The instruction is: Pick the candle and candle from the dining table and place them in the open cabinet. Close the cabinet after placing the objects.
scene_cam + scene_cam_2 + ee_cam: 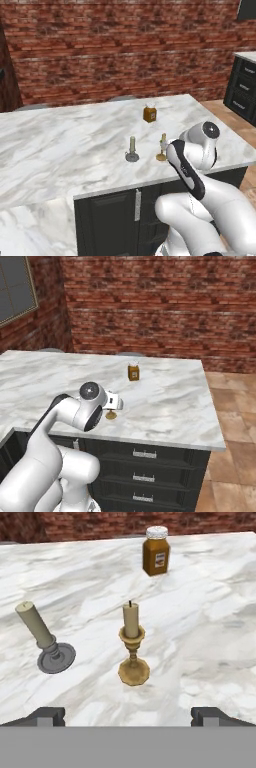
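While the jaws (128,716) stand spread as wide as they go, their two dark tips sit far apart at the bottom corners of the hand view, and nothing is held or touched between them. They hang above the near edge of the bench (215,612), a white slab with grey veins.

Straight ahead of the open jaws, at 12 o'clock in the hand view, stands the brass-gold candle (133,646): a short cream stick with a dark wick, upright on a stemmed holder with a flared foot. At about 10 o'clock from it, a little apart, is the grey-silver candle (47,643) on a round flat base; its stick appears to lean up and to the left in this view, though the left base view shows it upright. Farther back, at 1 o'clock from the brass holder and well apart from both candles, sits an amber-orange jar (156,552) with a white top; what it holds cannot be told.

From the left base view the grey-silver candle (132,150) and the brass-gold candle (162,148) stand side by side near the front edge of the bench (60,145), with the jar (149,114) behind them. The white arm (192,165) partly covers the brass one. Dark panelled fronts (107,220) run below the bench top. A brick wall (125,50) closes the background.
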### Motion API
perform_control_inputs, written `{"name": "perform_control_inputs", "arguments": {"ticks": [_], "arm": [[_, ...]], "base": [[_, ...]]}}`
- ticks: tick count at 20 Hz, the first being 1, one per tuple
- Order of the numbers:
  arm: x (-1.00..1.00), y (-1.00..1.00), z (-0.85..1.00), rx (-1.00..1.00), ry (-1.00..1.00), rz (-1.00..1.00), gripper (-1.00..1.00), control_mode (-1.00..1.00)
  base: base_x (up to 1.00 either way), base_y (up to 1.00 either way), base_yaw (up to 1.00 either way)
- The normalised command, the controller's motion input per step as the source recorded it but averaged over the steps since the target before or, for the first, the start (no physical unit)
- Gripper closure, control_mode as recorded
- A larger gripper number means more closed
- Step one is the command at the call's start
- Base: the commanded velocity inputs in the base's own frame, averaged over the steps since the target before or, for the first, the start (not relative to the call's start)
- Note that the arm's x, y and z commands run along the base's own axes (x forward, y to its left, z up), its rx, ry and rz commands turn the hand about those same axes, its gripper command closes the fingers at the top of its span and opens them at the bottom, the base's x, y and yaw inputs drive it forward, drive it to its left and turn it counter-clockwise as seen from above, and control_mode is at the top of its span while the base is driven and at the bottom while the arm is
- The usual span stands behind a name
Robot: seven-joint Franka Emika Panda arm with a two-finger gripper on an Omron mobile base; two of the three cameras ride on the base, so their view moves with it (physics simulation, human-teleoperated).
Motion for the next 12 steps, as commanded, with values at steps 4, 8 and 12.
{"name": "perform_control_inputs", "arguments": {"ticks": [4, 8, 12], "arm": [[0.04, 0.0, -0.16, 0.0, 0.0, 0.0, -1.0, -1.0], [0.22, 0.0, -0.19, 0.0, 0.0, 0.0, -1.0, -1.0], [0.35, 0.0, -0.14, 0.0, 0.0, 0.0, -1.0, -1.0]], "base": [[0.0, 0.0, 0.0], [0.0, 0.0, 0.0], [0.0, 0.0, 0.0]]}}
